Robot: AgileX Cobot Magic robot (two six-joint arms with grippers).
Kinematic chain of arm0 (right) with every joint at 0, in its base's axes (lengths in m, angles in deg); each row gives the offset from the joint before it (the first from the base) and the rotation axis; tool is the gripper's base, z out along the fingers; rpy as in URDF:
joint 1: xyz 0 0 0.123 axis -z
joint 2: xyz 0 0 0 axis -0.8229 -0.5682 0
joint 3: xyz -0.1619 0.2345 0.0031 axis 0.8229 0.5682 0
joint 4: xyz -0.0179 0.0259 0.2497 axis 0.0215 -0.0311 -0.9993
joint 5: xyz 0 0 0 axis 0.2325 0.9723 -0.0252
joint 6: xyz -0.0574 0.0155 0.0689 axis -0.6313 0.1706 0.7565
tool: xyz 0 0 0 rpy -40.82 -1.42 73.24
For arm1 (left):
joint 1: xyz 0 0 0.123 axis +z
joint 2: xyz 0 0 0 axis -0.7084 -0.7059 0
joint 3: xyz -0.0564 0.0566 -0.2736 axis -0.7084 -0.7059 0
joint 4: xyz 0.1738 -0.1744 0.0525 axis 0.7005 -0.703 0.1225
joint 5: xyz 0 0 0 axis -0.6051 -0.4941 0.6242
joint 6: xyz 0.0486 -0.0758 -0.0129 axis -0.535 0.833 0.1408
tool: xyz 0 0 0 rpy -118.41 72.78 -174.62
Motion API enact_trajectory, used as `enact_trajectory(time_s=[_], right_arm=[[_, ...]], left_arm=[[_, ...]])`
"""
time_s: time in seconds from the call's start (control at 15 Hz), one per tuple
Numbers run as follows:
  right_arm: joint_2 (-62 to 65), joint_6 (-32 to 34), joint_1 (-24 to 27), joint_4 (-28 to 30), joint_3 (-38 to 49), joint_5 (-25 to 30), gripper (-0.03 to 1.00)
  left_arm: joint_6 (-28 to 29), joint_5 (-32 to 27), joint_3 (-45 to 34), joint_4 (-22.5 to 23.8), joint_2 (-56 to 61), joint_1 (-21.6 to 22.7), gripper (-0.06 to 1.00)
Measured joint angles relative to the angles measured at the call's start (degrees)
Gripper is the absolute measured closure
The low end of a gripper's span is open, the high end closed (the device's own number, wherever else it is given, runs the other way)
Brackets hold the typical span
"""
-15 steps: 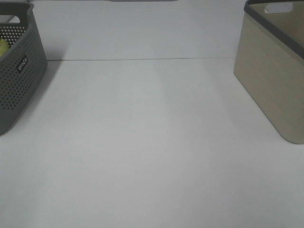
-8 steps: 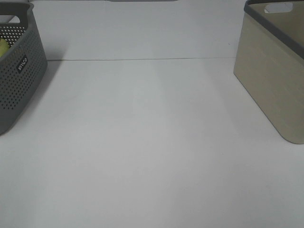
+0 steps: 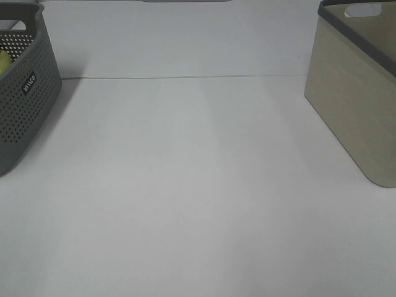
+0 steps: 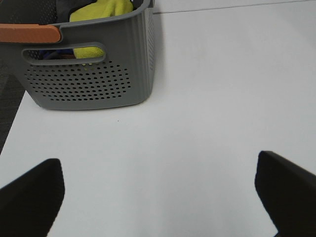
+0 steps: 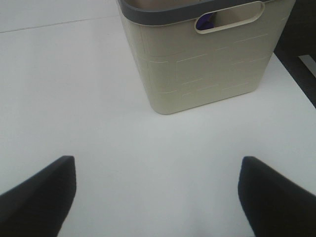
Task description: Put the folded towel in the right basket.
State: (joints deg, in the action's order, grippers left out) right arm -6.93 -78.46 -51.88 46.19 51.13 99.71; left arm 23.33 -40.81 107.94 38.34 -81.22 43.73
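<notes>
Mostly I see the white surface (image 3: 198, 185), which fills the overhead view with a thin dark seam running across it toward the far side. Between the two baskets it lies bare, so I find nothing standing between them.

On my right stands the beige basket (image 3: 352, 105), tall, with a grey rim and a cut-out handle; through that handle in the right wrist view (image 5: 207, 54) I can make out something blue or purple inside, too little of it to name. On my left, well apart from it, sits the grey perforated basket (image 3: 25, 93), cut off by the frame edge.

From the left wrist view, the grey basket (image 4: 94, 74) holds a yellow cloth (image 4: 101, 10), crumpled against the near wall and showing again through the handle slot; I take this for the towel, though I cannot tell how it is folded. An orange strip (image 4: 29, 33) lies along the basket's rim.

My left hand (image 4: 158, 192) is spread wide over bare surface, holding nothing. My right hand (image 5: 158, 192) is likewise spread wide and empty, just short of the beige basket.
</notes>
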Motion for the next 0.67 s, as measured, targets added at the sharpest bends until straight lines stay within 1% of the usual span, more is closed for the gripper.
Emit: enact_trajectory(time_s=[0.67], right_arm=[[0.00, 0.00, 0.17, -0.06, 0.00, 0.00, 0.17]], left_arm=[[0.00, 0.00, 0.00, 0.00, 0.00, 0.00, -0.05]])
